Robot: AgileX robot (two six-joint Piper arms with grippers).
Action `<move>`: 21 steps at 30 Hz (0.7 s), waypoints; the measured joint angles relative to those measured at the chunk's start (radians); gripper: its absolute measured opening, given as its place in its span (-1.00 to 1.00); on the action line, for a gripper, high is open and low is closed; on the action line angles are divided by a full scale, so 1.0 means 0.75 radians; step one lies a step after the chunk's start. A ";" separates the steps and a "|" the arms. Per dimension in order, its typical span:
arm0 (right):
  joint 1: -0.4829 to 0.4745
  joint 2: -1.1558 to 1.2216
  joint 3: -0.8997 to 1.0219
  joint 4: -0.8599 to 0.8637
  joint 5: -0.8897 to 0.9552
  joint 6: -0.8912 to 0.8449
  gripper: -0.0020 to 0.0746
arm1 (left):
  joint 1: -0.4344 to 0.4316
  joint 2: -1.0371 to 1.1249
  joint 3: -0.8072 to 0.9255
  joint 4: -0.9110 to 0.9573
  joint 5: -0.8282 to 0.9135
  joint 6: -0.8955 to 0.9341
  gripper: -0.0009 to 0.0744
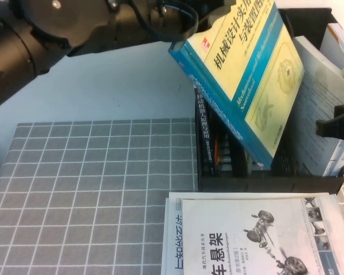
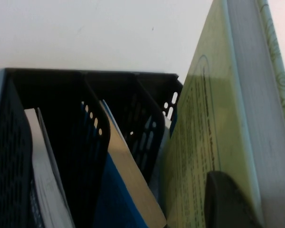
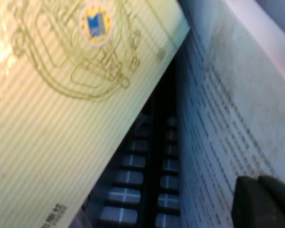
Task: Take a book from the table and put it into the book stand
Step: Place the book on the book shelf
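My left gripper is shut on the top of the book, a thick volume with a pale yellow-green cover and a blue spine. The book hangs tilted, its lower corner inside the middle compartment of the black book stand. In the left wrist view one finger presses on the book's cover, next to the stand. My right gripper is shut and rests against a white printed book in the right compartment. The right wrist view shows that gripper on the white page beside the yellow cover.
A thinner blue-spined book stands in the stand's left compartment. A white book with a car-chassis picture lies on the grid-cloth table just in front of the stand. A pale wall is behind.
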 joint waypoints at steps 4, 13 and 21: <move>0.000 0.000 0.000 0.000 0.000 0.005 -0.96 | -0.003 0.014 0.000 0.143 0.002 -0.117 -0.47; 0.000 0.000 0.000 0.000 0.171 0.062 -0.96 | -0.036 0.039 -0.003 0.508 0.019 -0.445 -0.47; 0.000 0.000 0.000 0.000 0.176 0.070 -0.95 | -0.142 0.047 -0.006 0.945 0.053 -0.759 -0.47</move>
